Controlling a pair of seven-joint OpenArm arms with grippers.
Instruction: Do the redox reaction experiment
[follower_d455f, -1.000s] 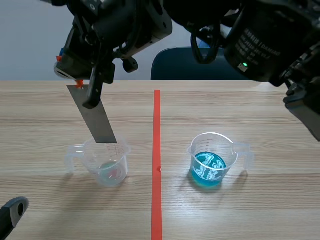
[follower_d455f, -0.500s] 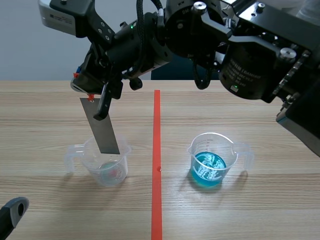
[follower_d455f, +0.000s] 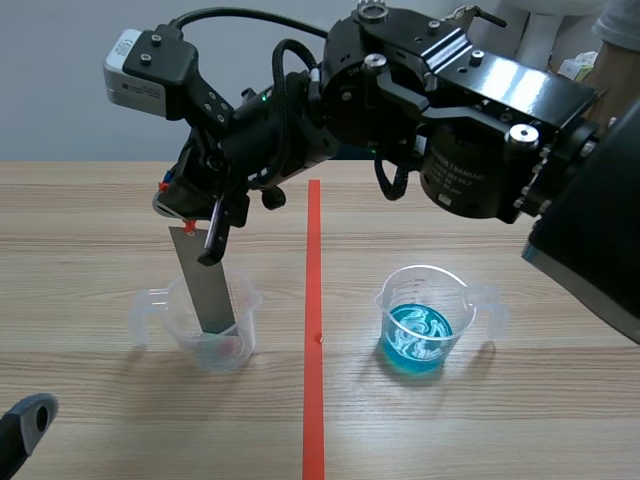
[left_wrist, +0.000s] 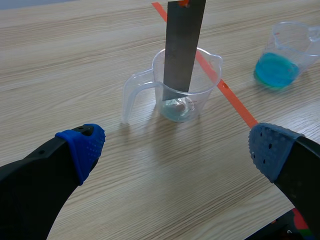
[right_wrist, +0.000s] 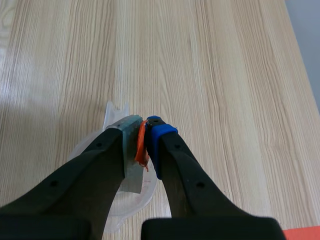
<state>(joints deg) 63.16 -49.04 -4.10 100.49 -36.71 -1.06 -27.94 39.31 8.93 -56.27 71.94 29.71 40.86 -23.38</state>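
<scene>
No text can be read; the white lettering (follower_d455f: 447, 172) on the right arm's joint (follower_d455f: 485, 140) is too small.

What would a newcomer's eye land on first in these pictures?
Most likely the grey metal strip, clamped in the jaws of the right arm and standing tilted in the clear cup left of the red tape line. Next, the cup of vivid blue liquid right of that line.
</scene>
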